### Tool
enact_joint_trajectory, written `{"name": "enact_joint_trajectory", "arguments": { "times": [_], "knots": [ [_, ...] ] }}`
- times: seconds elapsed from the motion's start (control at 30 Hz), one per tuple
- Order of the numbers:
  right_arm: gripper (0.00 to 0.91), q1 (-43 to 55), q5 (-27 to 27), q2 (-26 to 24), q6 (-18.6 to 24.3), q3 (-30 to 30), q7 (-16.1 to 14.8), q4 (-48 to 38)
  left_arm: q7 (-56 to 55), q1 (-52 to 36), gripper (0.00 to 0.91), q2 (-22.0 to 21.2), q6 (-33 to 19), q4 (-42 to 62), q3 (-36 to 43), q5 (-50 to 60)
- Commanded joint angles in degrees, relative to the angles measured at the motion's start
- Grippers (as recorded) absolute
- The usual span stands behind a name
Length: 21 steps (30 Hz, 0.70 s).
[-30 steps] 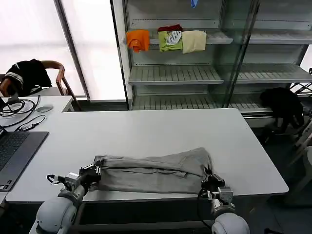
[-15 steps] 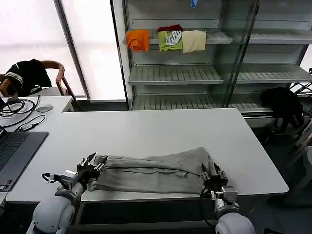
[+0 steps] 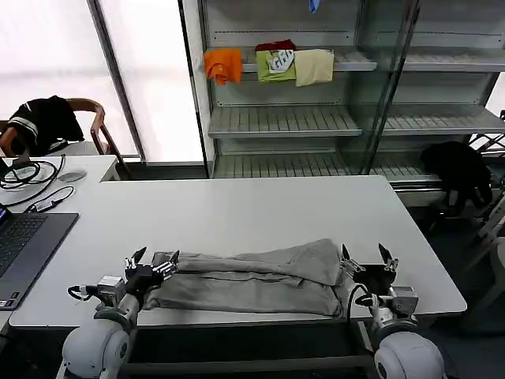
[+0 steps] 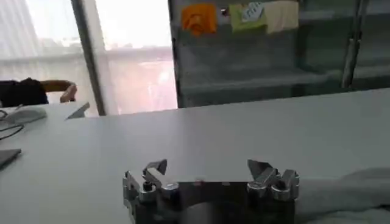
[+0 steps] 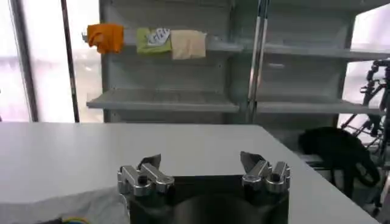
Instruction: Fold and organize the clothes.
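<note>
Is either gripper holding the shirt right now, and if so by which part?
Nothing is held. The left gripper and right gripper are both open, one off each end of the folded grey shirt on the table.

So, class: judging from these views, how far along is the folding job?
Done: the grey shirt lies folded lengthwise into a long band near the table front edge. In hand: nothing; the left gripper and right gripper sit open at its two ends. Left: folding it crosswise into a compact stack.

Strong daylight is admitted through the windows (image 3: 55, 71) (blown out to white), the room behind is softly blurred in both wrist views.
</note>
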Motion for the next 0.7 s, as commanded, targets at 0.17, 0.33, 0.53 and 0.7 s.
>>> {"name": "enact_joint_trajectory", "arguments": {
  "times": [0.17,0.33,0.53,0.7],
  "knots": [
    [0.907,0.84,1.19,-0.82,0.09,0.88,0.02,0.26,-0.30,0.64,0.907,-2.69,-0.26,3.24,-1.21,-0.43],
    [0.907,0.92,1.16,-0.66,0.10,0.43,0.17,0.25,0.10,0.80,0.907,-2.65,-0.54,4.18,-1.37,-0.17],
    [0.907,0.67,1.07,-0.69,0.23,0.43,0.28,0.49,0.65,0.90,0.897,-2.48,-0.76,5.09,-1.93,-0.32],
    [0.907,0.57,1.10,-0.74,0.21,0.87,0.27,0.67,1.37,1.70,0.635,-2.31,-1.01,5.53,-2.23,-0.32]
  ]
}}
